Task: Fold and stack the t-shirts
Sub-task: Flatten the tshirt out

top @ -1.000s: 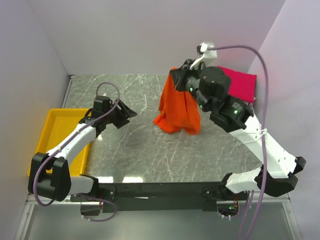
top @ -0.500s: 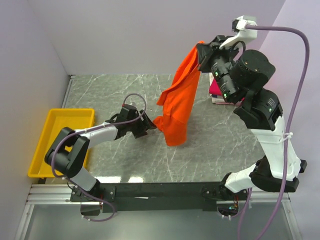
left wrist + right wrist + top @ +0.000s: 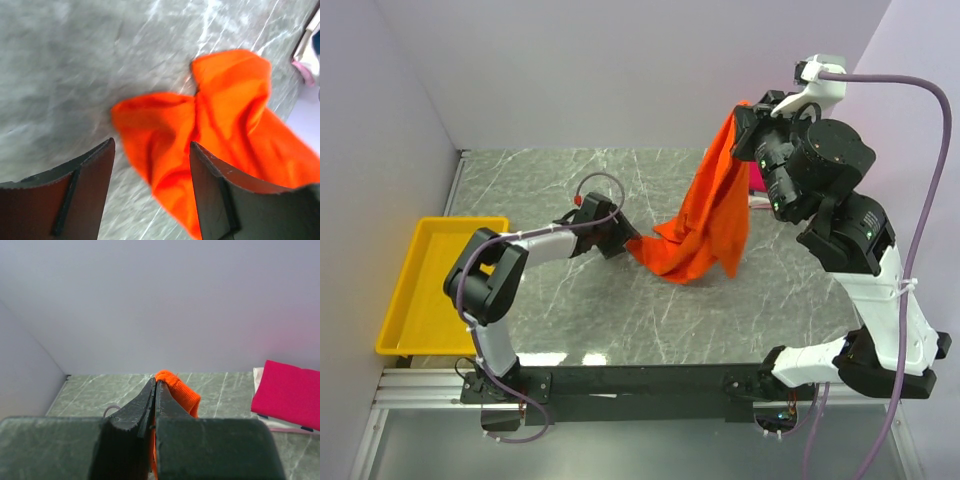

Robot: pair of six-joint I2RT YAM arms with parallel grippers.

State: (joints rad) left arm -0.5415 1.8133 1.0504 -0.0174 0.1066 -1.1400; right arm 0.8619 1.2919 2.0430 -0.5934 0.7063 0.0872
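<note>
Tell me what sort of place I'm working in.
Probably a lab robot cell, not a home: a marble-patterned tabletop boxed in by plain walls, with a yellow tray at its left edge.

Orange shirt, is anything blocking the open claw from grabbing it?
Nothing visible is. The open left claw sits at a low corner of the orange shirt; the right claw pinches its top.
</note>
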